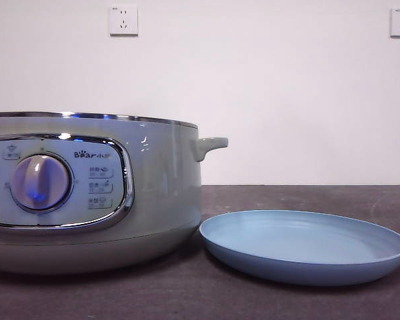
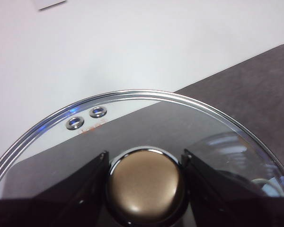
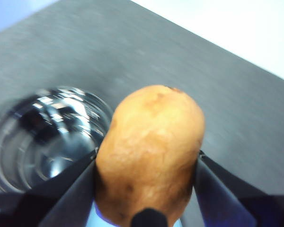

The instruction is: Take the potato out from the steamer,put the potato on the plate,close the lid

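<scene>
Potato (image 3: 150, 151): clamped mid-body by right gripper (image 3: 149, 189), lifted above steamer (image 1: 87, 193); firm, moderately heavy, smooth-skinned. Plate (image 1: 304, 245) lies at steamer's 3 o'clock. Left gripper (image 2: 146, 184) grasps lid (image 2: 146, 127) knob.

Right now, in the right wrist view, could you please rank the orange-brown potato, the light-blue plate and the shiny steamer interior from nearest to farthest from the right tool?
1. The oblong orange-brown potato: clamped between the right tool jaws, touching both.
2. The light-blue plate: a sliver showing just beneath the potato.
3. The shiny chrome steamer interior: off to one side, beyond the jaw.
</scene>
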`<state>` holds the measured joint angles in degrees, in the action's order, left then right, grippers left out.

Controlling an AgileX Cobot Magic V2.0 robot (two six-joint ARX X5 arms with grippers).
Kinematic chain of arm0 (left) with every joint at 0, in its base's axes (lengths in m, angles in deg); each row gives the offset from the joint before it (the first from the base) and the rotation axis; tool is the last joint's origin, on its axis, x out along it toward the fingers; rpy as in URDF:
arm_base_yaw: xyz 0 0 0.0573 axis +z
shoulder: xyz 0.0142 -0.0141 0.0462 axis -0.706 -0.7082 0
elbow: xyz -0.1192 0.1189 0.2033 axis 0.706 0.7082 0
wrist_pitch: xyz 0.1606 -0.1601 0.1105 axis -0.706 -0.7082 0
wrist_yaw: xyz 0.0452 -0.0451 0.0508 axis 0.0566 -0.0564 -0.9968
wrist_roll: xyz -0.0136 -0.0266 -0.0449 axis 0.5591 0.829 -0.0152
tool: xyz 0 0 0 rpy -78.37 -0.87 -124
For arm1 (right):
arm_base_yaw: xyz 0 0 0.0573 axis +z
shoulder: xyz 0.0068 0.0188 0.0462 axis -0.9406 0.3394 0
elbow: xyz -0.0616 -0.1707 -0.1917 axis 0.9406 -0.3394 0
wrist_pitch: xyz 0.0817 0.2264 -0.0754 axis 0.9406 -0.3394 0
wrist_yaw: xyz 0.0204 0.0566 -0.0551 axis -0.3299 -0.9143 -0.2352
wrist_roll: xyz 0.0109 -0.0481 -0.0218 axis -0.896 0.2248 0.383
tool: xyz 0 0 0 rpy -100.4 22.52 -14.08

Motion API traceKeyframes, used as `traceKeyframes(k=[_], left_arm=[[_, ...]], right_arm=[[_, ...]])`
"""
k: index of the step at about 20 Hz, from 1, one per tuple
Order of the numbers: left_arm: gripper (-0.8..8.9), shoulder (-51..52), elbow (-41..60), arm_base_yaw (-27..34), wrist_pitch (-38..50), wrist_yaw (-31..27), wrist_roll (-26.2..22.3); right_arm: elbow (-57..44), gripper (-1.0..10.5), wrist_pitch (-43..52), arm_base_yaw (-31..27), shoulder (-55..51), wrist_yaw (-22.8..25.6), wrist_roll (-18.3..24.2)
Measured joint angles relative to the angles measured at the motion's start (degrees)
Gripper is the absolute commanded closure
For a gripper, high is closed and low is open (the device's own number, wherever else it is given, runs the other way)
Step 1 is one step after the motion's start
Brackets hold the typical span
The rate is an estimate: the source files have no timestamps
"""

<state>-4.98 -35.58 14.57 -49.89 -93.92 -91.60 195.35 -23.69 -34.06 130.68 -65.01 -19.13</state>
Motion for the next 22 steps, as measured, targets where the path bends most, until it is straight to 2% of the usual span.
traceKeyframes(k=[5, 11, 16, 22], left_arm=[[8.22, -2.0, 0.0, 0.0, 1.2, 1.2, 0.0], [8.22, -2.3, 0.0, 0.0, 1.5, 3.5, 0.1], [8.22, -2.4, 0.0, 0.0, 1.5, 3.5, 0.2], [8.22, -2.4, 0.0, 0.0, 1.5, 3.5, 0.2]], right_arm=[[-9.6, 9.6, 1.6, -3.7, -4.5, 0.0, -0.6], [-31.3, 9.6, 12.8, -4.3, -8.4, -0.4, -3.4], [-48.4, 9.6, 24.5, -4.3, -8.3, -6.2, -6.7], [-61.7, 9.6, 31.6, -4.3, -7.9, -6.3, -9.6]])
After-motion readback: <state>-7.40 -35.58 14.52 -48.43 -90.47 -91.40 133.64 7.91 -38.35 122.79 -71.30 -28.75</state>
